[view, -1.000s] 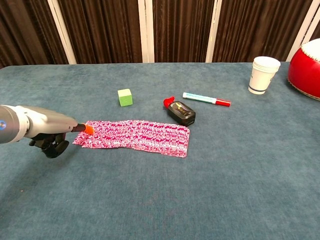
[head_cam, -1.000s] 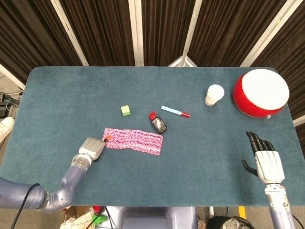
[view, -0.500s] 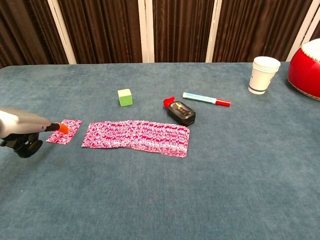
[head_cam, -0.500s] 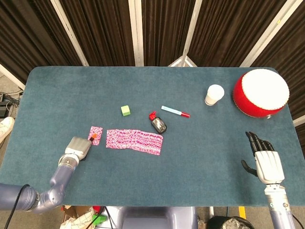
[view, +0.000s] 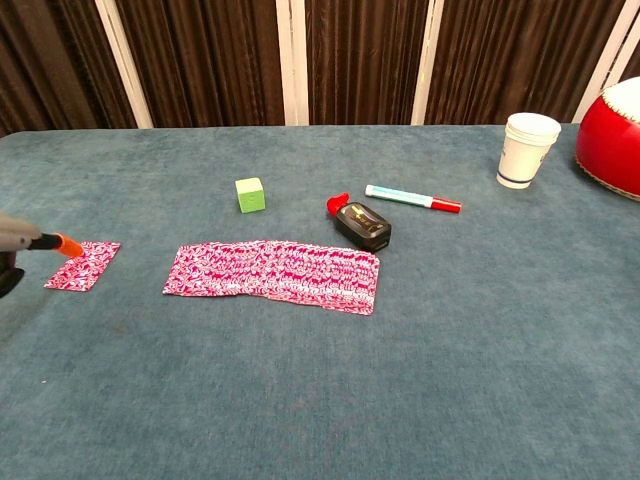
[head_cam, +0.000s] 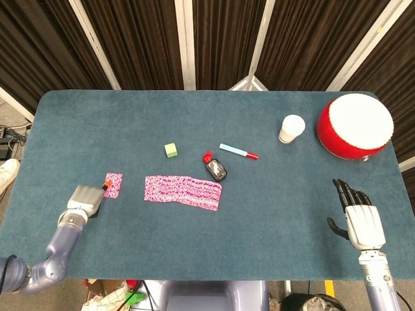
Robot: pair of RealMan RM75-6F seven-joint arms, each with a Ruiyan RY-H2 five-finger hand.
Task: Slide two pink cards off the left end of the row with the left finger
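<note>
A row of overlapping pink patterned cards (head_cam: 183, 192) (view: 272, 273) lies on the blue table. One pink card (head_cam: 113, 184) (view: 83, 265) lies apart, left of the row. My left hand (head_cam: 84, 198) is at the table's left side, its other fingers curled, and one straight finger with an orange tip (head_cam: 106, 185) (view: 67, 244) presses on that card. In the chest view only part of the hand shows at the left edge. My right hand (head_cam: 358, 214) hovers open near the table's front right, palm down, holding nothing.
Behind the row sit a green cube (head_cam: 171, 150) (view: 250, 194), a black and red device (head_cam: 215, 168) (view: 361, 224) and a marker (head_cam: 238, 152) (view: 412, 198). A white cup (head_cam: 292, 128) (view: 526, 149) and a red drum (head_cam: 354, 126) (view: 612, 136) stand at the far right.
My left finger has dragged one pink card leftward off the row's end; the gap between card and row has widened. The right hand has stayed put.
</note>
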